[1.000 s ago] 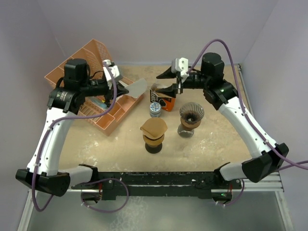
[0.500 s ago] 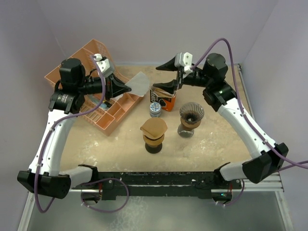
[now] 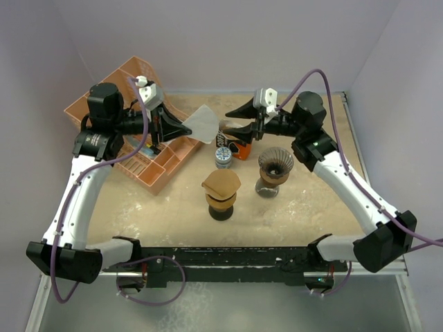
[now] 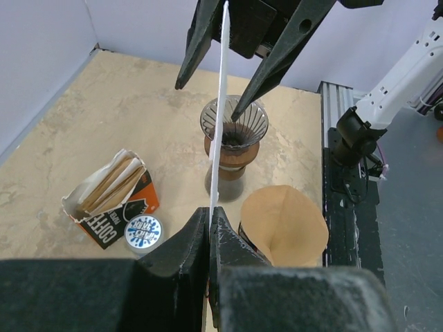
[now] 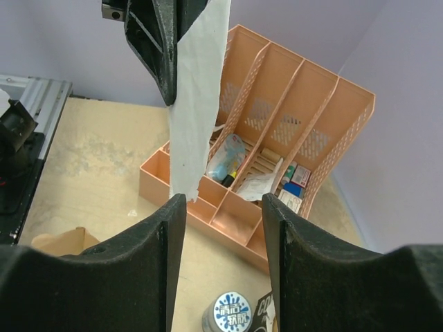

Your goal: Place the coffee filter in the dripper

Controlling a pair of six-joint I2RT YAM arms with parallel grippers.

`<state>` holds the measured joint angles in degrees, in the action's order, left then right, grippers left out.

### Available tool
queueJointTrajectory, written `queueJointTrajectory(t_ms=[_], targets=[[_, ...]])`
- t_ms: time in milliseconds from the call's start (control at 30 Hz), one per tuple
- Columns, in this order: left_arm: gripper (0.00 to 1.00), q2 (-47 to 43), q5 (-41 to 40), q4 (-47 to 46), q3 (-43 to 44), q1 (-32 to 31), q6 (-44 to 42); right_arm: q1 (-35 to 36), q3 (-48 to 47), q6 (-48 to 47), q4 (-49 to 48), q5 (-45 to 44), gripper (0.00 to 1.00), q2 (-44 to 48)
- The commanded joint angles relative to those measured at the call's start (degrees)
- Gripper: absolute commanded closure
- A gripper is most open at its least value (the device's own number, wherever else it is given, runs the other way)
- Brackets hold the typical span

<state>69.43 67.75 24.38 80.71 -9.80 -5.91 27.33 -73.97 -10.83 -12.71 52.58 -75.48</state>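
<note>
Coffee filter (image 3: 203,123) of thin white paper, flat and fan-shaped, is up in the air, beyond the dripper (image 3: 275,163) and to its left. Its long axis lies about level. It runs from the narrow end on the left to the wide end, which points to the right. From the left wrist camera the sheet is seen edge-on, as one thin white line. The left pincer (image 3: 185,128) is clenched on the narrow end, with both black fingers pressed flat on the paper. The wide free end comes close to the right pincer (image 3: 228,122), whose fingers are spread apart and grasp nothing. Whether the paper touches them I cannot tell.

On the sandy, mottled worktop (image 3: 311,200), nearer than the dripper and to its left, a second stand (image 3: 222,204) carries a brown paper cone (image 3: 221,183). The dripper itself is a dark, ribbed funnel on a brown and dark base, standing upright. A little beyond it to the left is a small round tin (image 3: 222,155) with a blue and white lid. Just beside the tin lies an orange and black carton (image 3: 237,144) marked COFFEE, open, with brown papers inside. Far to the left of the dripper, a salmon plastic organiser (image 3: 160,174) with perforated walls and several compartments holds small packets.
</note>
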Motion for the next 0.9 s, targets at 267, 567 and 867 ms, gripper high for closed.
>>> queueJointTrajectory(t_ms=[267, 567, 867], targets=[[1.00, 0.3, 2.3, -2.8, 0.9, 0.3, 1.5, 0.0, 0.6, 4.6, -9.2, 0.8, 0.54, -1.3], [1.00, 0.5, 2.2, -2.9, 1.4, 0.3, 1.7, 0.0, 0.7, 5.0, -10.0, 3.9, 0.56, -3.3], [1.00, 0.6, 1.4, -3.1, 1.5, 0.3, 1.4, 0.0, 0.5, 5.7, -10.7, 8.3, 0.56, -4.0]])
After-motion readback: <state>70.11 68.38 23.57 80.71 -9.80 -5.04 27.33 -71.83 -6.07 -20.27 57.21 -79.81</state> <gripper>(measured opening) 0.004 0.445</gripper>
